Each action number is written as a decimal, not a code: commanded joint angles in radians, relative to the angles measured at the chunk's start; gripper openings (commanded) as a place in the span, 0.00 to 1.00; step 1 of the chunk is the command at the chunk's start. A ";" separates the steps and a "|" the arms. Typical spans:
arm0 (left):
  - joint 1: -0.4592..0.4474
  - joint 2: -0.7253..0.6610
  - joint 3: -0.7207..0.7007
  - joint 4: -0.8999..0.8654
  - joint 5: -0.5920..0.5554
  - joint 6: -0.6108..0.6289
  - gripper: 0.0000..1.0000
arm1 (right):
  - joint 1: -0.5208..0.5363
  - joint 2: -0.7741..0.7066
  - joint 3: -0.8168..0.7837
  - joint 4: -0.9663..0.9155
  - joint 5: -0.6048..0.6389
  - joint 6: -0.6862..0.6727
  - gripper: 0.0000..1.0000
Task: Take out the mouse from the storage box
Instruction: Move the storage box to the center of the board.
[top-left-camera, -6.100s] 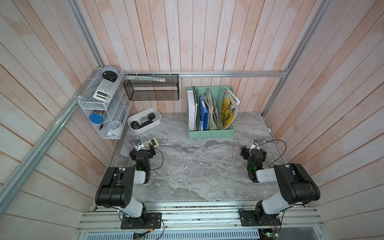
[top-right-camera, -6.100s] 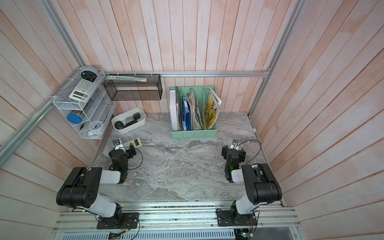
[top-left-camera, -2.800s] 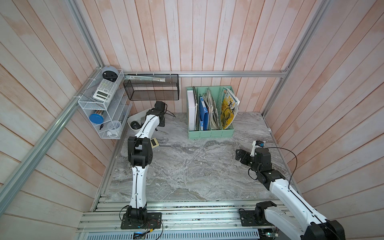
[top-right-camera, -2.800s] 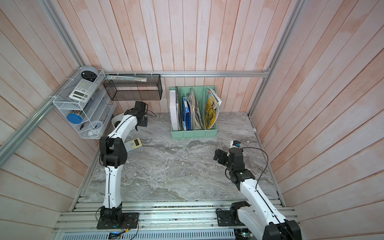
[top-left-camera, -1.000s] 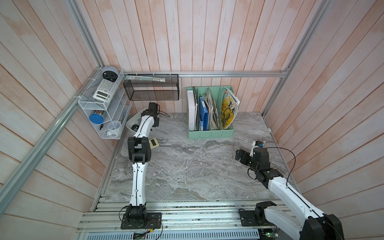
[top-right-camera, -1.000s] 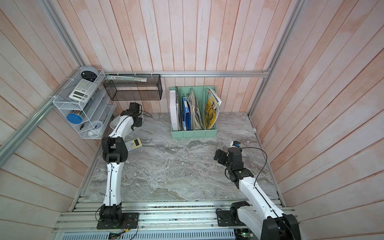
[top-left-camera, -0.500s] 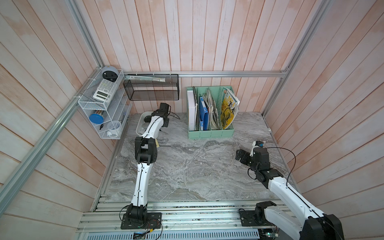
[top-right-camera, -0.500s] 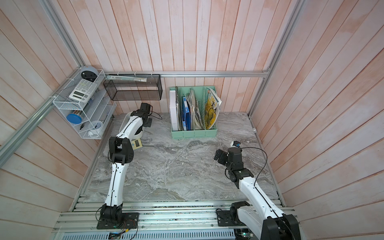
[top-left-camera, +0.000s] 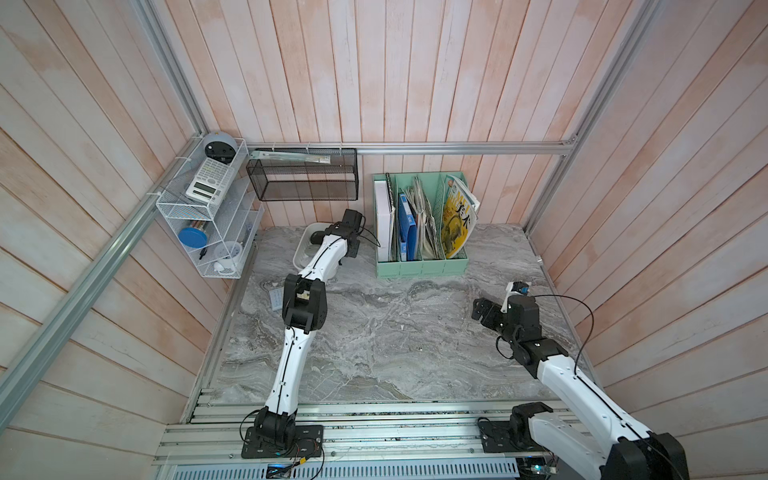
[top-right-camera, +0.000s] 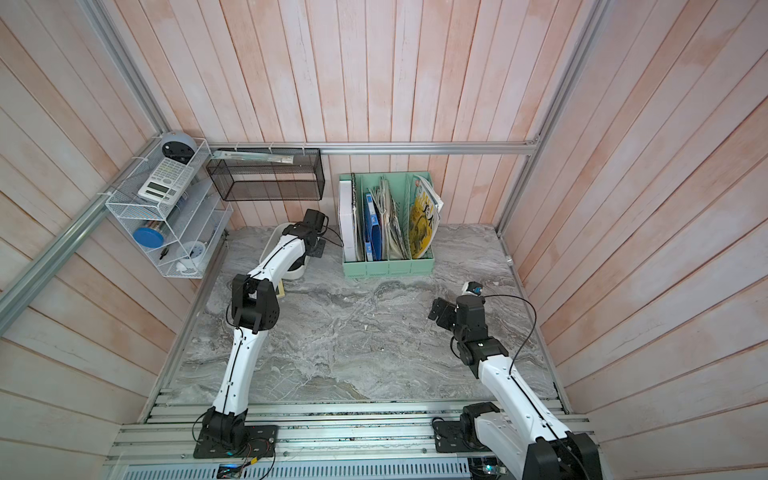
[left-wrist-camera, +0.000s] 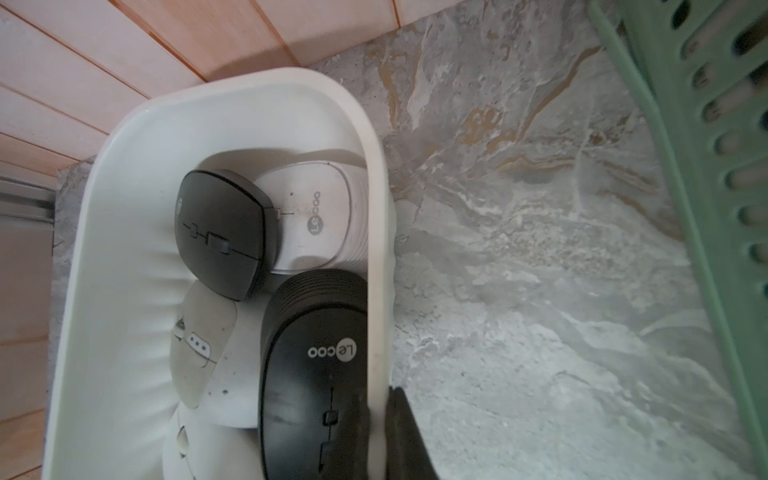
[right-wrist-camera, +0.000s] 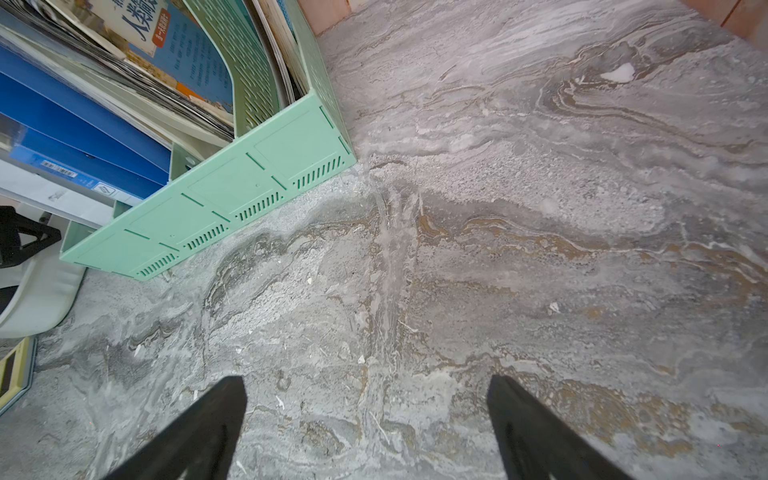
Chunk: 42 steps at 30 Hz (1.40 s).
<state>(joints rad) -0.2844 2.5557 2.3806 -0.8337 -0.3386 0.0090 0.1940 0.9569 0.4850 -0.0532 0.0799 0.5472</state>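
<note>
Left wrist view: you see the left gripper pinched shut on the long side wall of the shallow white plastic storage box.
Fingers: one finger sits inside the wall and the other outside, with the rim between them.
Nearest mouse: the black oval mouse with the Lecoo logo lies inside the box against that wall, under the inner finger; you cannot tell whether they touch.
Other mice: a white Lecoo mouse and a dark grey mouse lie side by side further along the box.
Box position: in both top views it stands at the back left of the grey marble tabletop, near the mint-green plastic file holder.
Right gripper: your jaws are spread wide, holding nothing, above bare marble, well apart from the box.
</note>
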 joint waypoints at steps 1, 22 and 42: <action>-0.008 -0.075 -0.133 0.023 0.061 -0.103 0.00 | 0.006 -0.012 -0.008 -0.013 0.018 0.005 0.98; -0.192 -0.488 -0.831 0.340 0.091 -0.366 0.00 | 0.006 -0.033 -0.005 -0.025 0.016 0.010 0.97; -0.486 -0.761 -1.227 0.426 -0.028 -0.644 0.00 | 0.005 -0.034 -0.009 -0.026 0.023 0.010 0.98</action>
<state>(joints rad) -0.7162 1.8214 1.1889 -0.4000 -0.3611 -0.5404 0.1940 0.9283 0.4850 -0.0650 0.0849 0.5503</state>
